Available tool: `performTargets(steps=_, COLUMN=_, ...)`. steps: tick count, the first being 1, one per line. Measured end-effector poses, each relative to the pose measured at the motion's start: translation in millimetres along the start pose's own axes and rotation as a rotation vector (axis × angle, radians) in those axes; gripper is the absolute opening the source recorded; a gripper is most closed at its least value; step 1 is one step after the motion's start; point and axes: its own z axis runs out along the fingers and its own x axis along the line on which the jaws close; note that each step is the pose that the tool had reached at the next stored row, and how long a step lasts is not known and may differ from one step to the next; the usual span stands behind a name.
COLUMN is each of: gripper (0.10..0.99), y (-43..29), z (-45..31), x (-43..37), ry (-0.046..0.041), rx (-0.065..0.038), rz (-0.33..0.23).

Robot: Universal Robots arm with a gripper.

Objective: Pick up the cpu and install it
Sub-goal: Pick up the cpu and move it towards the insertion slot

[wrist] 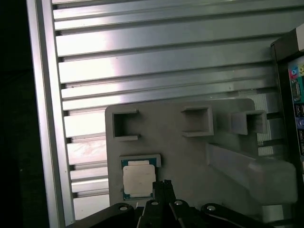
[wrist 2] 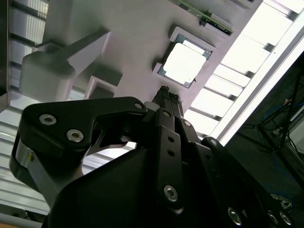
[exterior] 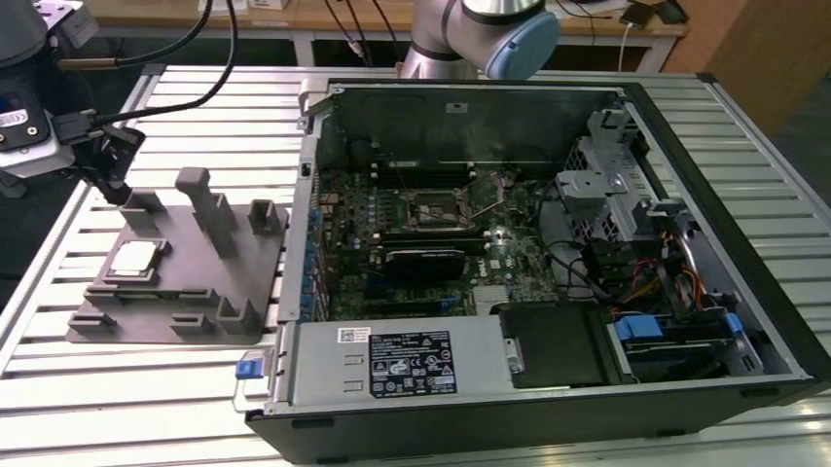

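The cpu (exterior: 134, 259), a small square chip with a shiny silver top, lies flat in a shallow pocket of the grey fixture plate (exterior: 169, 311) at the exterior view's left. It also appears in both wrist views: the cpu (wrist 2: 184, 64) and the cpu (wrist: 138, 179). My gripper (exterior: 123, 195) hangs above the fixture's far end, a little beyond the chip and apart from it. Its thin fingers (wrist 2: 164, 91) are pressed together with nothing between them, and the gripper (wrist: 164, 183) points close beside the chip's edge. The black-framed socket (exterior: 435, 206) sits on the motherboard inside the open computer case.
The open computer case (exterior: 727, 243) fills the exterior view's middle and right, with a white-labelled power supply box (exterior: 389, 362) at its near side. Upright grey posts (exterior: 208, 209) rise from the fixture close to the chip. Everything rests on a slatted aluminium table (exterior: 130, 389).
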Motion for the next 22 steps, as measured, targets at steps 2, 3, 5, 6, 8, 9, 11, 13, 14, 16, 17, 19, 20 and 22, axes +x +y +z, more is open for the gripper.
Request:
performTargets(steps=2, gripper=0.106, y=-1.5, z=2.1, x=1.1, ry=0.0000, rx=0.000, rz=0.000)
performTargets(steps=3, gripper=0.106, y=-2.3, z=3.1, x=1.7, ry=0.0000, rx=0.000, rz=0.000)
performTargets(steps=5, gripper=0.106, y=-3.8, z=5.3, x=2.7, ry=0.0000, rx=0.000, rz=0.000)
performTargets(steps=6, gripper=0.106, y=-4.5, z=6.4, x=3.3, ry=0.0000, rx=0.000, rz=0.000)
performTargets(steps=8, gripper=0.106, y=-5.9, z=8.4, x=4.8, ry=0.0000, rx=0.000, rz=0.000)
performTargets(steps=9, gripper=0.106, y=-6.6, z=9.3, x=5.4, ry=0.0001, rx=0.000, rz=0.000)
performTargets(steps=11, gripper=0.106, y=-8.2, z=11.6, x=6.3, ry=0.0000, rx=0.000, rz=0.000)
performTargets(steps=13, gripper=0.106, y=-9.7, z=13.8, x=6.9, ry=0.0000, rx=0.000, rz=0.000)
performTargets(steps=14, gripper=0.106, y=-10.5, z=14.9, x=7.2, ry=-0.0001, rx=0.000, rz=0.000)
performTargets(steps=16, gripper=0.106, y=-11.9, z=17.1, x=7.2, ry=-0.0002, rx=0.000, rz=0.000)
performTargets(steps=17, gripper=0.106, y=-12.7, z=18.2, x=7.2, ry=-0.0002, rx=0.000, rz=0.000)
performTargets(steps=19, gripper=0.106, y=-14.1, z=20.3, x=7.1, ry=0.0000, rx=0.000, rz=0.000)
performTargets(steps=20, gripper=0.106, y=-14.6, z=21.1, x=7.1, ry=0.0001, rx=0.000, rz=0.000)
performTargets(steps=22, gripper=0.106, y=-15.3, z=22.9, x=7.1, ry=0.0000, rx=0.000, rz=0.000)
